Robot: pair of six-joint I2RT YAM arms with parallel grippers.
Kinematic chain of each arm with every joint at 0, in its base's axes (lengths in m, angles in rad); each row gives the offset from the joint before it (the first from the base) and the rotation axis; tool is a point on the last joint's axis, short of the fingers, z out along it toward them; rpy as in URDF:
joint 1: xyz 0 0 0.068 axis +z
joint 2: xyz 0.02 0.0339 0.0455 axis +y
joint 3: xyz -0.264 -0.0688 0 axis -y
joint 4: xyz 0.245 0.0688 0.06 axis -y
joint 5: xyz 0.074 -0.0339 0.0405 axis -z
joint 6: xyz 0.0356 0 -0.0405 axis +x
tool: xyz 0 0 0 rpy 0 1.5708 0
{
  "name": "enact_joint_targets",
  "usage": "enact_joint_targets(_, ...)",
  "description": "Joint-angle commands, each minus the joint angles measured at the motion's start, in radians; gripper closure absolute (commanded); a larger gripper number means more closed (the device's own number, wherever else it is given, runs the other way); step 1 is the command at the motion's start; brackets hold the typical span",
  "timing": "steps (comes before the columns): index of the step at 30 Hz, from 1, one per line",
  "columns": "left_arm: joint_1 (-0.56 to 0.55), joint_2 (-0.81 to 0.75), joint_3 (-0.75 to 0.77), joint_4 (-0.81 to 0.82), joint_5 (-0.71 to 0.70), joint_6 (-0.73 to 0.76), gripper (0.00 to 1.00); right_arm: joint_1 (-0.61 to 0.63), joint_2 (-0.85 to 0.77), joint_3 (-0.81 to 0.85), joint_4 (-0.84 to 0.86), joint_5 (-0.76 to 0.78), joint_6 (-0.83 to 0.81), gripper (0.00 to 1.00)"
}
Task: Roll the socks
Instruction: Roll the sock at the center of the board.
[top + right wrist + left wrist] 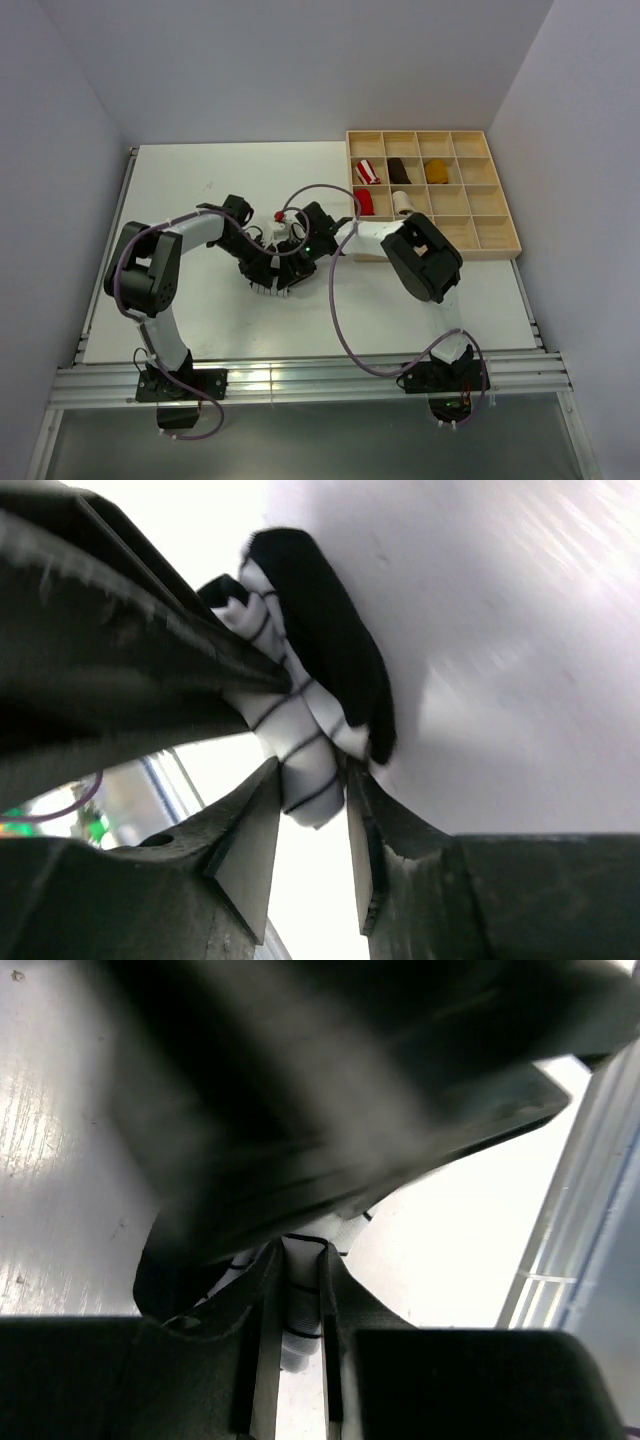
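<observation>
A white sock with thin black stripes (270, 287) lies bunched near the middle of the table, under both grippers, which meet over it. My left gripper (266, 262) is shut on a fold of this sock (300, 1305); the fabric fills the narrow gap between its fingertips (299, 1260). In the right wrist view the sock (300, 720) hangs with its black toe (330, 630) on top. Its lower end sits between the tips of my right gripper (312, 770), whose jaws stand apart around it. The right gripper (292, 256) faces the left one closely.
A wooden compartment tray (490, 232) stands at the back right. It holds a red-and-white bundle (368, 172), a dark brown one (400, 171), a mustard one (436, 171), a red one (366, 203) and a pale one (402, 203). Metal rails (300, 378) line the table's near edge.
</observation>
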Motion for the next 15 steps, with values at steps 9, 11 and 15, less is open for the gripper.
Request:
enact_joint_targets(9,0.05,0.174,0.128,-0.156,-0.025,0.001,1.0,-0.015,-0.207,-0.198,0.116,0.296,0.096,0.59)
enact_joint_targets(11,0.056,0.194,0.14,-0.165,-0.023,-0.006,1.0,-0.018,-0.245,-0.235,0.14,0.321,0.104,0.59)
enact_joint_targets(15,0.068,0.226,0.174,-0.193,-0.014,-0.012,1.0,-0.017,-0.3,-0.281,0.171,0.35,0.102,0.58)
